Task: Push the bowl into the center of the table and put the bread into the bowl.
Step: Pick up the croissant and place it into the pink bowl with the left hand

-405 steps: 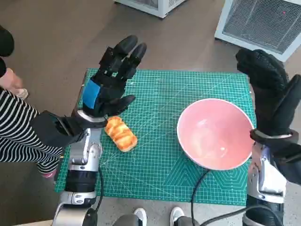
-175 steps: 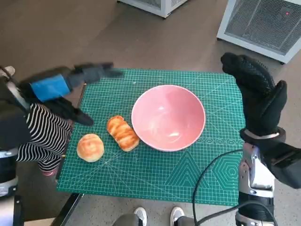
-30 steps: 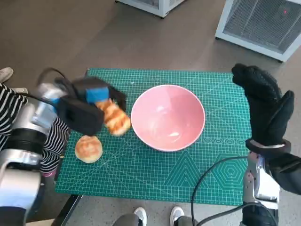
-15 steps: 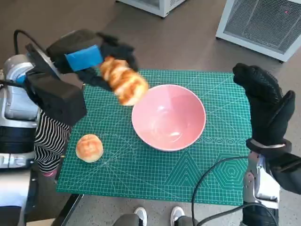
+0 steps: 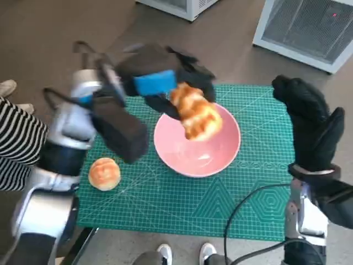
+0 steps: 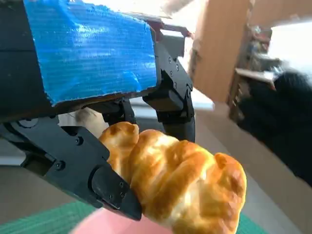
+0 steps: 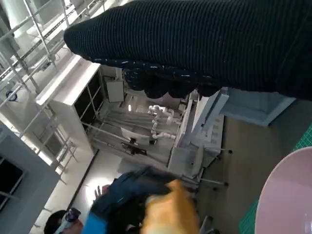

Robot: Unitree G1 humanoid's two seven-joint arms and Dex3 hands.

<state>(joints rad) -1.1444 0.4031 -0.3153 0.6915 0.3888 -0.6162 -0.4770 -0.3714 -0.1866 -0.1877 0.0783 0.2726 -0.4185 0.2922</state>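
The pink bowl (image 5: 198, 152) sits near the middle of the green cutting mat (image 5: 182, 204). My left hand (image 5: 160, 77) holds a long braided bread (image 5: 196, 113) in the air over the bowl's far side. In the left wrist view the bread (image 6: 180, 183) is clamped between the black fingers (image 6: 87, 170), with the bowl's pink rim (image 6: 97, 225) just below. A round bun (image 5: 104, 173) lies on the mat left of the bowl. My right hand (image 5: 311, 130) is raised upright beside the mat's right edge, holding nothing, fingers together and bent. The right wrist view shows the bowl's edge (image 7: 287, 195) and the bread (image 7: 170, 212).
A person in striped trousers (image 5: 19, 149) stands at the table's left side. White appliances (image 5: 309, 25) stand on the floor beyond the table. A black cable (image 5: 242, 215) loops over the mat's front right. Feet (image 5: 185, 253) show below the front edge.
My left hand has carried the braided bread rightward, from the mat's left to above the bowl. The right hand stays in place, and the bowl has moved from the mat's right side toward the middle.
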